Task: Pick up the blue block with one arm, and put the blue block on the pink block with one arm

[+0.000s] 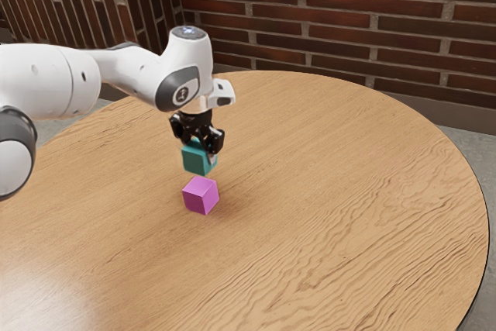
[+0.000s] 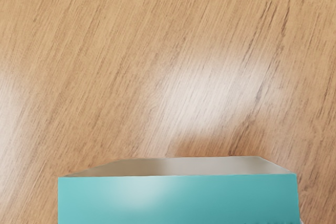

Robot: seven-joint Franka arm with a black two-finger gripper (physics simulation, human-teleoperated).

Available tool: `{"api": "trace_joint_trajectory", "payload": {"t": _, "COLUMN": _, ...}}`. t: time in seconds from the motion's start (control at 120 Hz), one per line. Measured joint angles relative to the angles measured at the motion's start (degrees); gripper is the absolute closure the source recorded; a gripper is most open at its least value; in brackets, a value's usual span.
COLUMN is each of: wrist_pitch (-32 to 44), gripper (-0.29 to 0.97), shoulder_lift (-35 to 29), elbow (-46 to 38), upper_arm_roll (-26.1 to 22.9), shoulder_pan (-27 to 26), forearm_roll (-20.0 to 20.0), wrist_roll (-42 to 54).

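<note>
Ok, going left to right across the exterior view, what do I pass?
White robot arm → black hand shut on the teal-blue cube → bare right part of the round wooden table. The pink cube sits below the blue one, overlapping, so unranked.

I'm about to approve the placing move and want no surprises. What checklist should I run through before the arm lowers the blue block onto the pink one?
1. Grip: the black two-finger gripper is shut on the teal-blue cube block: ok.
2. Lift: the held block hangs in the air, off the round wooden table: ok.
3. Gap: the held block and the pink cube block are apart, not touching: ok.
4. Side-to-side alignment in the exterior view: the held block is roughly above the pink one: ok.
5. Alignment in depth: cannot tell.
6. Pink block's top face: nothing lies on it: ok.
</note>
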Motion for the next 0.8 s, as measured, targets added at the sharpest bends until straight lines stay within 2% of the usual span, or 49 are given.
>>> {"api": "trace_joint_trajectory", "payload": {"t": 0.367, "wrist_pitch": 2.2, "gripper": 0.44, "shoulder_lift": -7.1, "elbow": -7.7, "upper_arm_roll": -0.1, "shoulder_pan": -0.8, "forearm_roll": 0.2, "wrist_roll": -3.8}}
{"api": "trace_joint_trajectory", "payload": {"t": 0.8, "wrist_pitch": 4.8, "gripper": 0.43, "shoulder_lift": -4.9, "elbow": -10.2, "upper_arm_roll": -0.1, "shoulder_pan": -0.7, "forearm_roll": 0.2, "wrist_roll": -4.5}}
